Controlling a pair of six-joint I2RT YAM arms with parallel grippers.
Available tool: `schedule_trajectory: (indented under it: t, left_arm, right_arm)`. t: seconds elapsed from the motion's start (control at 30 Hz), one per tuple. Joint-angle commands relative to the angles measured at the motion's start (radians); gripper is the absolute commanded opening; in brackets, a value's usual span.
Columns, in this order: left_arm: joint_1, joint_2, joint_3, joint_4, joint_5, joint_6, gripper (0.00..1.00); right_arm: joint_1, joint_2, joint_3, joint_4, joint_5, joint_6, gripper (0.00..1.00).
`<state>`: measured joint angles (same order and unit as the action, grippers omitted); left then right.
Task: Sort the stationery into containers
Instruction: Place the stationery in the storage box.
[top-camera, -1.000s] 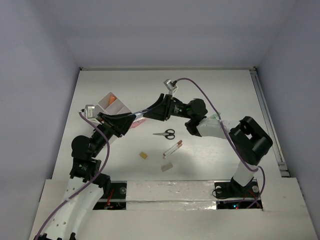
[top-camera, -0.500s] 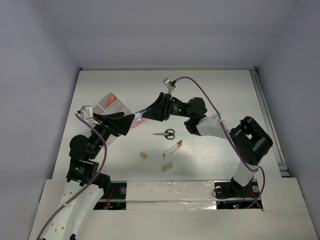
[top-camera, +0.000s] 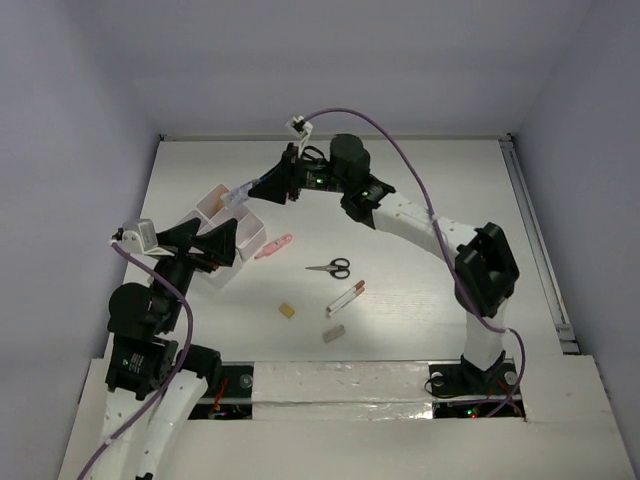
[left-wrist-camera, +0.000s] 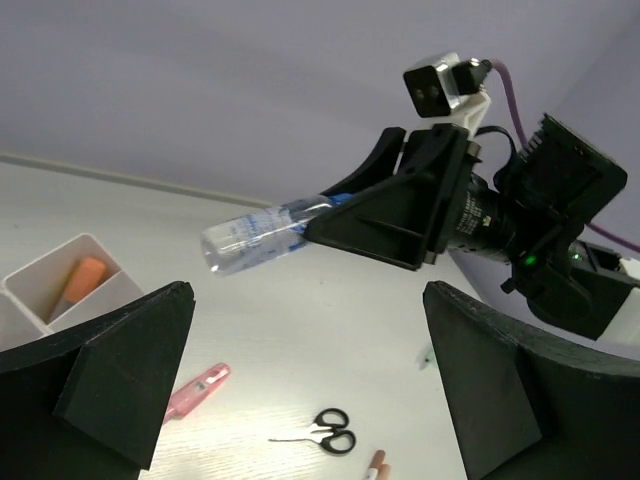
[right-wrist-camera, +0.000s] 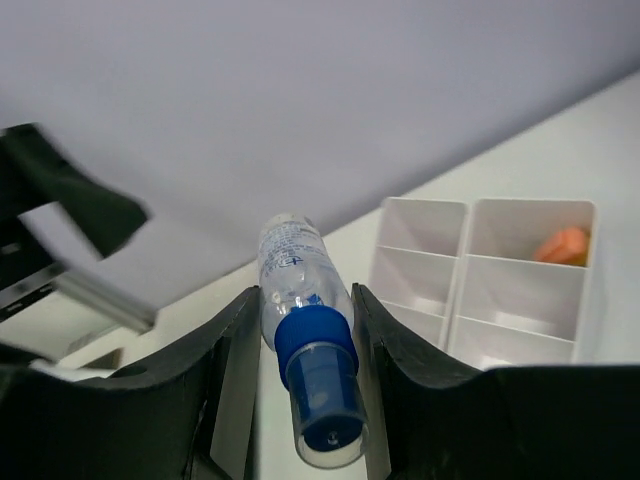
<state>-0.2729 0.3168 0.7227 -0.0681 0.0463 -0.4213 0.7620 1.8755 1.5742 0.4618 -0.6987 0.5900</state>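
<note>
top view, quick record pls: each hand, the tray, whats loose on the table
right hand: shut on clear blue-capped tube, held in the air near the tray
left hand: open, empty, beside the tray
tray: white, orange piece in one compartment
loose on table: pink marker, scissors, pen, yellow block, beige block

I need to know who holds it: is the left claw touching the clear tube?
Apart. In the left wrist view the clear tube sits in the right claw, well beyond the open left claw, with a plain gap between them.
</note>
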Motion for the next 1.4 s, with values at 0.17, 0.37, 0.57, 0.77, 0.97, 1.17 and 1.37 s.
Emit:
schedule_trajectory:
  t: [0.17, 0.37, 0.57, 0.77, 0.97, 1.17, 1.37]
  left_arm:
    - [0.006, 0.013, 0.004, -0.016, -0.095, 0.075, 0.99]
    - [0.006, -0.018, -0.029, 0.004, -0.126, 0.084, 0.99]
    - [0.006, -0.033, -0.04, 0.01, -0.129, 0.093, 0.99]
    - [0.006, -0.028, -0.04, 0.011, -0.122, 0.095, 0.99]
    - [0.015, -0.025, -0.043, 0.014, -0.112, 0.095, 0.99]
    - [0.015, -0.024, -0.046, 0.016, -0.105, 0.093, 0.99]
    - [0.015, -0.021, -0.046, 0.017, -0.094, 0.093, 0.99]
  right_arm:
    - [0.08, 0.255, 0.423, -0.569, 0.188, -0.261, 0.03]
    - [0.115, 0.416, 0.667, -0.761, 0.275, -0.346, 0.02]
    - [0.134, 0.519, 0.81, -0.858, 0.35, -0.389, 0.01]
    - [0.134, 0.55, 0.819, -0.855, 0.412, -0.409, 0.0]
    - [0.134, 0.542, 0.79, -0.81, 0.412, -0.406, 0.0]
    - [0.134, 0.556, 0.817, -0.821, 0.465, -0.414, 0.0]
    - [0.134, 0.59, 0.828, -0.83, 0.487, -0.417, 0.01]
